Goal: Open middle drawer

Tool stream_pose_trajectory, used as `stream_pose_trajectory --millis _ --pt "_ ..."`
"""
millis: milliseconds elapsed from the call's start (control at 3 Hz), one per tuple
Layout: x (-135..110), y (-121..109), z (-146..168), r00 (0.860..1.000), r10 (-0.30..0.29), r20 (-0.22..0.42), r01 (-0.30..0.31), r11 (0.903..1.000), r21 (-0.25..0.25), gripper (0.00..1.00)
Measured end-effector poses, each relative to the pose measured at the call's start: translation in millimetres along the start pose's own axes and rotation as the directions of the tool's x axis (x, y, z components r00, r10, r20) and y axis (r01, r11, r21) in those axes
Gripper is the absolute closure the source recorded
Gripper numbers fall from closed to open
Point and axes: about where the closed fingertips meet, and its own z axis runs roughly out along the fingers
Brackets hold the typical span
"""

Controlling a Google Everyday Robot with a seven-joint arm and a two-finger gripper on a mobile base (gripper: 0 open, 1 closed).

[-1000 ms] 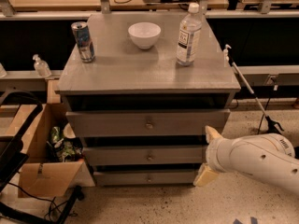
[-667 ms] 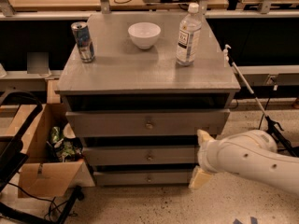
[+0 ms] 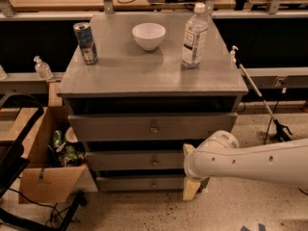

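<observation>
**Gripper state.** Gripper point(image 3: 188, 171) is low in front of the grey painted wooden three-drawer cabinet point(image 3: 144, 76). Its cream-coloured fingers point(image 3: 189, 150) are spread wide, one above the other, and hold nothing.

**Target.** The middle drawer point(image 3: 125, 160), a wide, low grey front, runs off sideways from the fingers toward the brown cardboard box point(image 3: 43, 177). Its right end lies behind them. The small round metal knob point(image 3: 154, 162) is near the fingertips on that same side, level with the gap between them and not touching either finger. The drawer looks shut.

**Risks, as judged:**
- The upper finger is close under the taller grey top drawer front point(image 3: 110, 127), and the lower finger overlaps the narrow grey bottom drawer front point(image 3: 134, 182). Closing here would catch an edge or empty air, not the knob.
- The knob is small and round. Pads that land off-centre could slide off once the pull starts.
- Pulling at an angle to the drawer's travel could jam it in its runners.
- A jammed drawer or a bump would shake the cabinet. On top, well above the fingers, stand a clear plastic water bottle point(image 3: 194, 35), a tall silver-blue can point(image 3: 85, 42) and a white bowl point(image 3: 148, 35). The bottle looks likeliest to topple.
</observation>
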Motion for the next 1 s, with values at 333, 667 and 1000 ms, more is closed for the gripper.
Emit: stream_pose_trajectory --millis 333,667,1000 --pt "2 2 34 0.999 -0.017 -0.029 0.015 0.9988 -0.046 0.00" --pt "9 -1 63 0.999 -0.005 -0.037 0.002 0.9974 -0.072 0.00" --pt "19 -13 82 0.999 0.025 -0.033 -0.028 0.9967 -0.076 0.00"
